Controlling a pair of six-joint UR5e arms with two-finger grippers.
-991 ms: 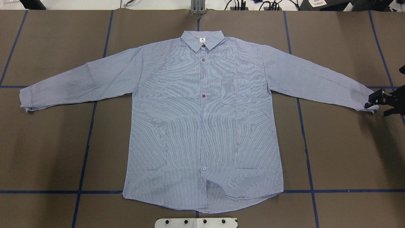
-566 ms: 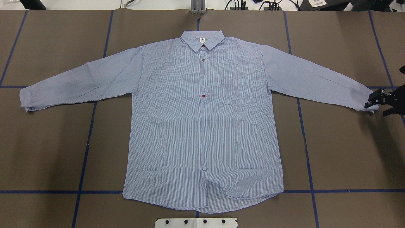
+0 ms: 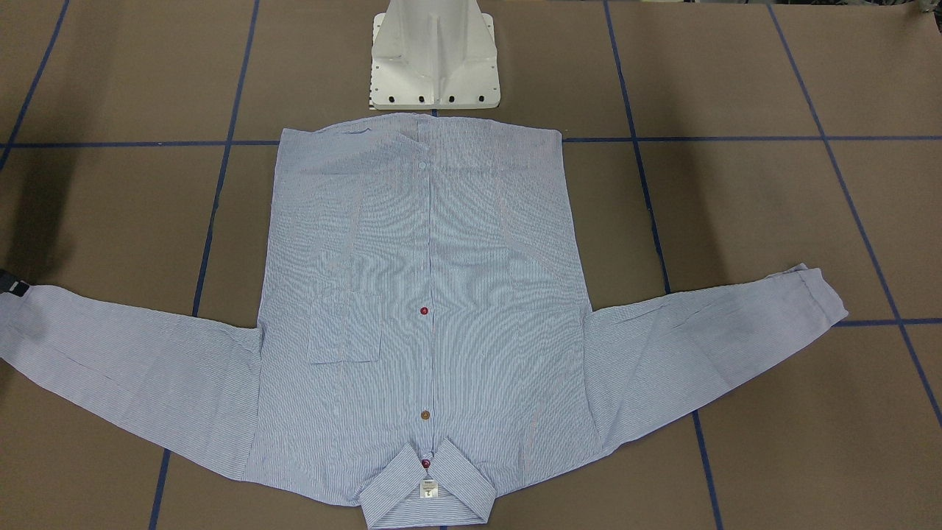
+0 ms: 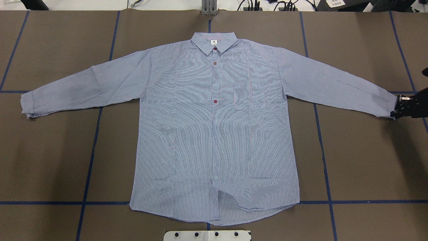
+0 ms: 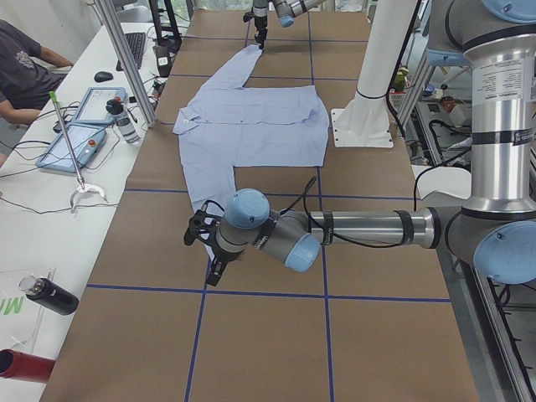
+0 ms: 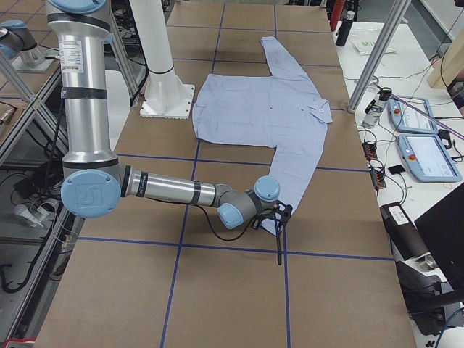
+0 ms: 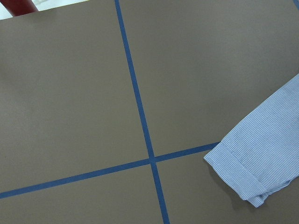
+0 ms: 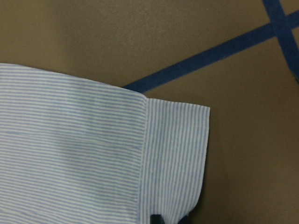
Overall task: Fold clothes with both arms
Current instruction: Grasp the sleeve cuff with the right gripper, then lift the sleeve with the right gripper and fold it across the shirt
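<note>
The light blue striped shirt [image 4: 214,134] lies flat and face up on the brown table, buttoned, with both sleeves spread out. My right gripper [image 4: 399,107] is at the end of the right sleeve and closing on the cuff [image 8: 173,154]; its black fingertips [image 8: 156,218] show at the cuff's edge. The front-facing view catches this gripper [image 3: 9,285] at its left border. My left gripper [image 5: 205,243] hovers over the left sleeve's cuff [image 7: 252,172]. It shows only in the exterior left view, and it is open.
The white pedestal base [image 3: 434,59] stands just behind the shirt's hem. Blue tape lines [image 4: 90,160] grid the table. A side desk along the far edge holds tablets [image 5: 84,126], bottles and cables, and a person [image 5: 21,67] sits there.
The right gripper's fingers, spread apart at the cuff before, are closing on the cuff's edge. The shirt has not moved.
</note>
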